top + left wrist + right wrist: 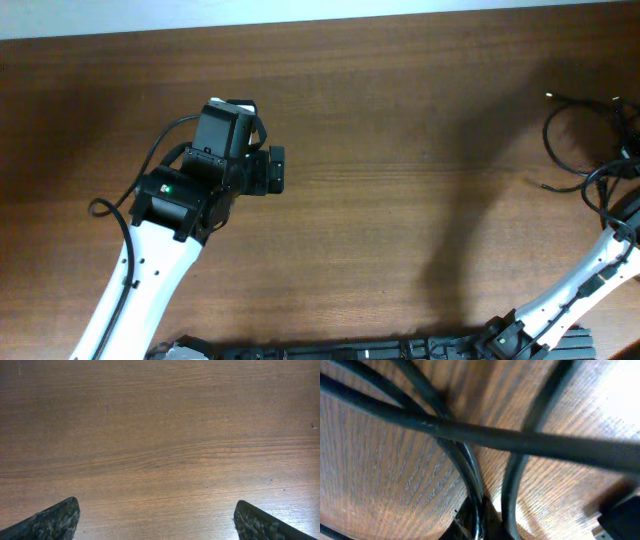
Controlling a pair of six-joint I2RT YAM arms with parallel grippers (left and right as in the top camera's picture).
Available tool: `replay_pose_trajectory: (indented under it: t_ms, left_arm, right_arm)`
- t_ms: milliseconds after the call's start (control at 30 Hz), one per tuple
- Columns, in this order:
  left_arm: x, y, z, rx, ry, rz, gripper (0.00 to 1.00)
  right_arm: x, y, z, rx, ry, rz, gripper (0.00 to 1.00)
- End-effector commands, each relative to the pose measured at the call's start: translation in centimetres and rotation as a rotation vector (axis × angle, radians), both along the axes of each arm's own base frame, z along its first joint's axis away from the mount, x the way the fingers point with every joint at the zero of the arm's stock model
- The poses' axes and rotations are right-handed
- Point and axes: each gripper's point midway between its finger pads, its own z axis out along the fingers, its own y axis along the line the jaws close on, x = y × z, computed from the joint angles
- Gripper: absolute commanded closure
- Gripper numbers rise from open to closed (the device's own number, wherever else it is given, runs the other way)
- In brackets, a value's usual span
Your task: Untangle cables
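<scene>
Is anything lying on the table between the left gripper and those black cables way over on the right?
Nothing visible. Only bare brown wooden table lies between the open left gripper and the thin black cables at the table's right edge; they are simply far apart.

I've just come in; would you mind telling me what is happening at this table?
The right robot arm is untangling black cables looped at the right edge of the wooden table. The right gripper is down among the crossing strands, shut, apparently pinching one. The left gripper hangs wide open over bare wood farther left, holding nothing. The strands cross one another, so the tangle is not yet undone.
</scene>
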Motion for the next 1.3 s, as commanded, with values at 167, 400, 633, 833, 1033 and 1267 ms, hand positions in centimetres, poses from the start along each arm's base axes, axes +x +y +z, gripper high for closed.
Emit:
replay_pose_trajectory:
  t_ms: [167,400,633,833,1033,1267]
  left_arm:
    - [0.1,0.0,0.2,0.006,-0.008,0.002,0.01]
    - [0.1,0.0,0.2,0.006,-0.008,0.002,0.01]
    - [0.1,0.0,0.2,0.006,-0.008,0.002,0.01]
    - [0.1,0.0,0.2,0.006,-0.008,0.002,0.01]
    - [0.1,0.0,0.2,0.006,-0.008,0.002,0.01]
    - [0.1,0.0,0.2,0.006,-0.008,0.002,0.01]
  right_arm:
    - [10.4,11.3,11.2,0.042,-0.575,0.78,0.92]
    - [12.8,17.4,21.5,-0.153,-0.678,0.931,0.87]
    - [12.9,22.2,20.5,-0.242,-0.497,1.089,0.32]
    - [14.6,26.5,16.5,-0.273,-0.36,1.204,0.25]
    - [15.3,28.4,11.2,-0.235,-0.238,1.22,0.24]
    - [14.9,27.6,4.0,-0.174,-0.084,1.163,0.27]
